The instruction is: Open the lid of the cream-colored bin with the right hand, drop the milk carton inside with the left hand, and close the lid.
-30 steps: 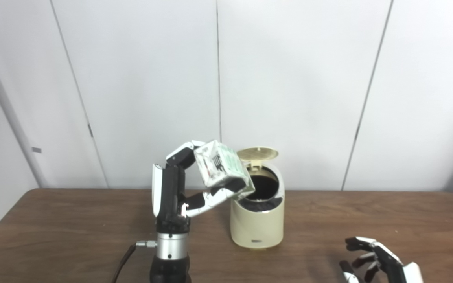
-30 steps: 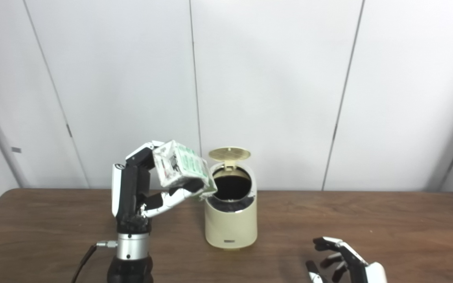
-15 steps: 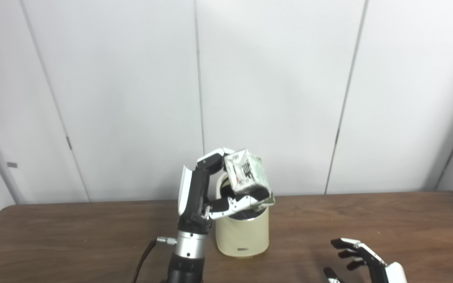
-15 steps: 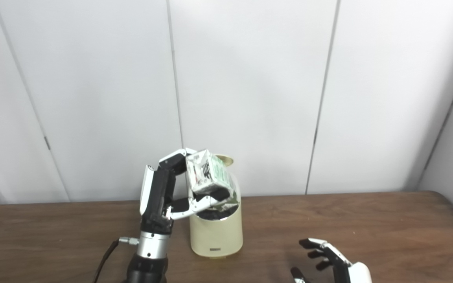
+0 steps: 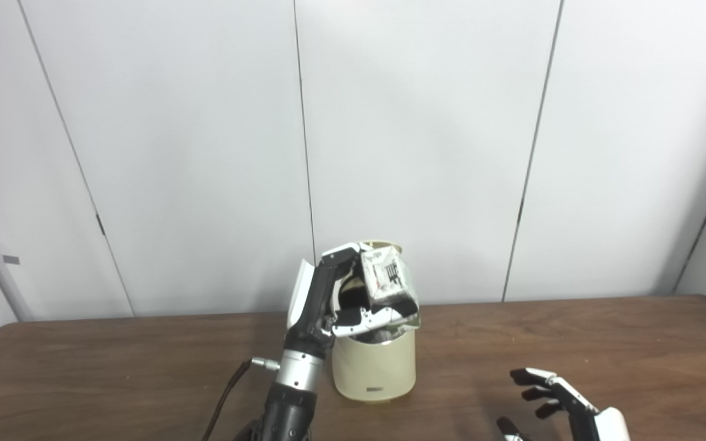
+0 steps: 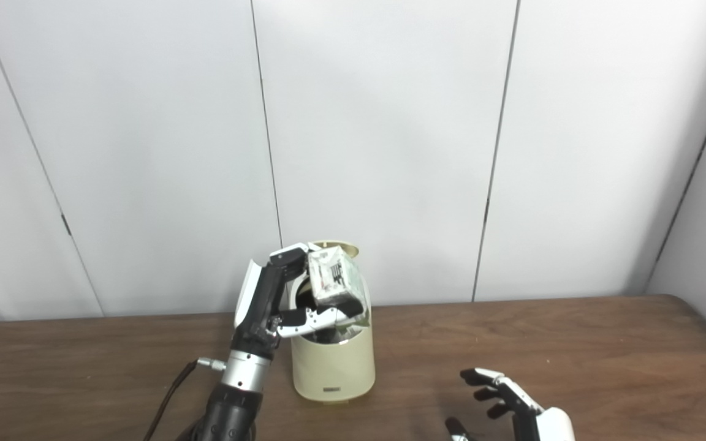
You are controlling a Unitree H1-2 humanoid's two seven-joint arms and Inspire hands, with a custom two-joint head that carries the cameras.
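Left eye view, centre frame: left hand [image 5: 341,306] fingers pinching the milk carton [image 5: 388,283] should spread only directly above the bin [image 5: 373,367] mouth, while right hand [image 5: 564,407] lies spread at lower right.

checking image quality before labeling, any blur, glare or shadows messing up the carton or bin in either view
Left eye view: even, soft light, no glare; the milk carton print is soft but readable as dark marks, and the bin mouth is dark in shadow. Right eye view: similar; the right robot hand is cut by the bottom edge and casts a faint shadow on the table.
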